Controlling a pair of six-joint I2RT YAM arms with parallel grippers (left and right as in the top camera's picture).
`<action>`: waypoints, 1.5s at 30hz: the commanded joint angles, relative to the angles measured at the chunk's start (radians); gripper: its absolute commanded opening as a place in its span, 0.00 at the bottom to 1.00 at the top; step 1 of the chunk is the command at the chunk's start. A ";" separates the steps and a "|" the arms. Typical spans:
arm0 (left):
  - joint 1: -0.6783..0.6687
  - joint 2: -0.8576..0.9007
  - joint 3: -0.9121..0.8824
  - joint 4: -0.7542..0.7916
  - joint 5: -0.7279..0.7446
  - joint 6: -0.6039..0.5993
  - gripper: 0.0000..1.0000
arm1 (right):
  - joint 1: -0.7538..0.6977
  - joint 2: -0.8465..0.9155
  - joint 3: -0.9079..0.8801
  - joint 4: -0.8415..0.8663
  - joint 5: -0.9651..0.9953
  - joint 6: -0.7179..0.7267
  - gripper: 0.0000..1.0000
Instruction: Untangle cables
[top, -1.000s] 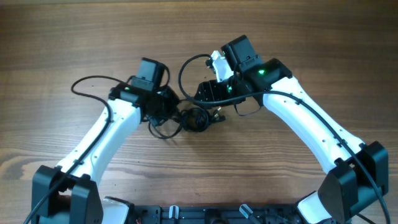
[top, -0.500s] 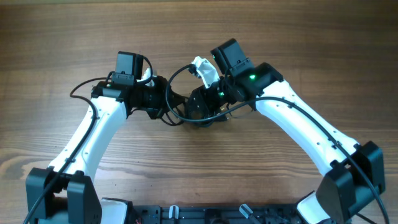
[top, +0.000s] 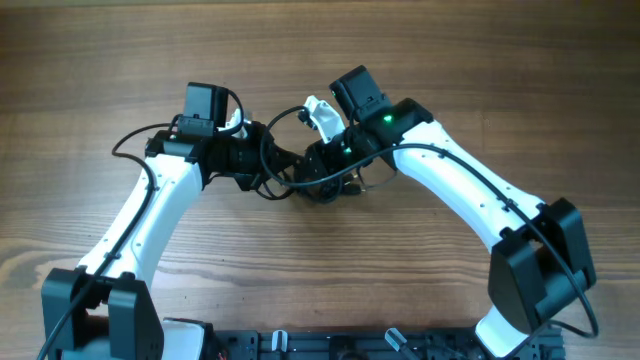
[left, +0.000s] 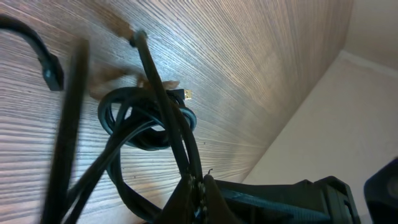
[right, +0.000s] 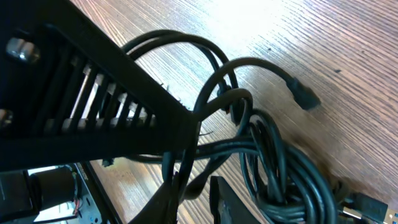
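Under both end effectors the wooden counter (top: 100, 60) spreads bare, and the left arm (top: 150, 220) and right arm (top: 460, 190) lean inward from either side, elbows out and wrists pitched down, so their tips almost meet at its middle. Between those tips lie the cables (top: 292, 178), a thin black bundle partly lifted, with one loop arching up just beyond the right end effector (right: 194, 199) and a tight coil hanging above the wood ahead of the left end effector (left: 194, 190). The left one looks closed narrow on the strands that run straight into its tips. The right one sits close over the knot with a strand crossing its tips, but I cannot tell whether it pinches that strand or merely touches it. The cord should be light, limp and a little springy, and smooth enough to slide through a loose pinch. It will likely cinch tighter if both sides simply pull apart. A better hold is probably a single strand just outside the coil, or just behind one of the plug ends (right: 303, 96), which are stiffer and easier to thread back through a loop. Another small metal-tipped plug (left: 185, 94) pokes out past the coil, on its far side from the left end effector.
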 joint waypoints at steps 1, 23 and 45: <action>0.003 0.001 -0.001 0.006 0.040 0.018 0.04 | 0.000 0.046 -0.011 0.018 -0.013 0.009 0.15; 0.004 0.001 -0.001 0.030 0.040 -0.002 0.04 | 0.036 0.124 -0.013 0.105 -0.053 0.311 0.04; 0.003 0.001 -0.001 -0.127 -0.417 0.018 0.04 | -0.354 -0.243 0.005 0.078 -0.463 0.220 0.04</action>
